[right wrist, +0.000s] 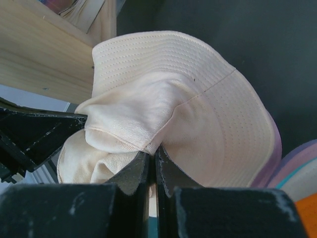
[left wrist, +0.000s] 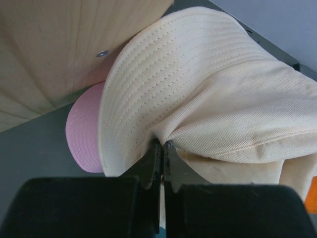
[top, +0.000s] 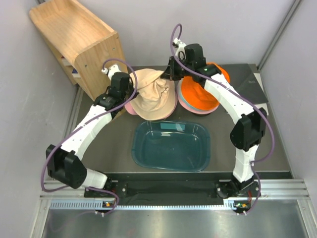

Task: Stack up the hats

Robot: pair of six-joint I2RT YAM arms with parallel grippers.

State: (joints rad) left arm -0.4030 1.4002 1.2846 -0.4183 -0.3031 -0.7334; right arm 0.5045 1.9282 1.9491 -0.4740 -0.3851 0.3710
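Dark teal plastic tub [top: 171, 145] sits nearest the arm bases, mid-front on the dark surface [top: 116, 148].

Behind the tub is the beige hat [top: 154, 95], crumpled, pinched from both sides.
- Left hand [left wrist: 162, 147]: jaws closed tight on a fold of the beige hat [left wrist: 223, 99] where brim meets crown. The brim flares up and away from the fingers.
- Right hand [right wrist: 153, 156]: jaws likewise pressed together on a fold of the crown [right wrist: 168, 109], on the hat's opposite side.

Pink hat [left wrist: 84, 133] lies flat on the surface under the beige hat's left edge. Only a crescent of it shows, and I cannot tell whether the two touch.

Just right of the beige hat, under the right forearm, is a stack of hats [top: 200, 94]. The orange hat [top: 218, 74] is on top, with teal and lavender brims showing below it.

Far left corner: a wooden shelf unit [top: 74, 42], tilted, close behind the left hand.
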